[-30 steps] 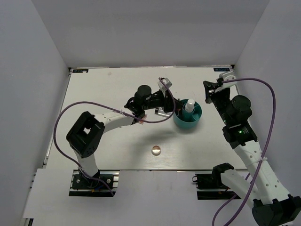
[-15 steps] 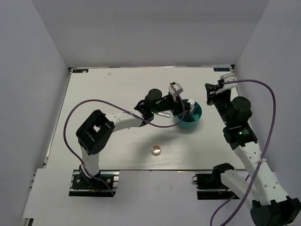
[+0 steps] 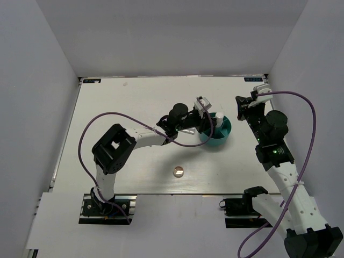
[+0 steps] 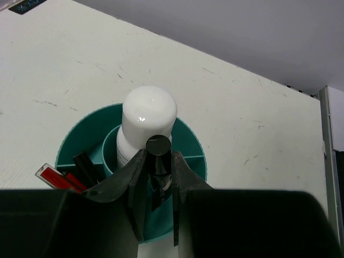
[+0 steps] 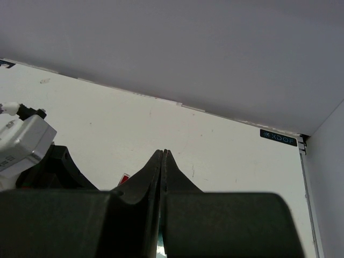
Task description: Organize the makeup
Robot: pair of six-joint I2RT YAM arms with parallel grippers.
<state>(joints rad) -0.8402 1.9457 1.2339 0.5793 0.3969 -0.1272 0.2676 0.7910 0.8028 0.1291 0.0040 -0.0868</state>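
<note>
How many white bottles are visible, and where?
1: the white bottle stands in the teal container, centre cup, beyond the black tube held by the left gripper. No other shows.

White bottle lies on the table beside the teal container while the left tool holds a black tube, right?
No: the white bottle stands in the centre well of the teal container (left wrist view); the left tool does hold a black tube.
</note>
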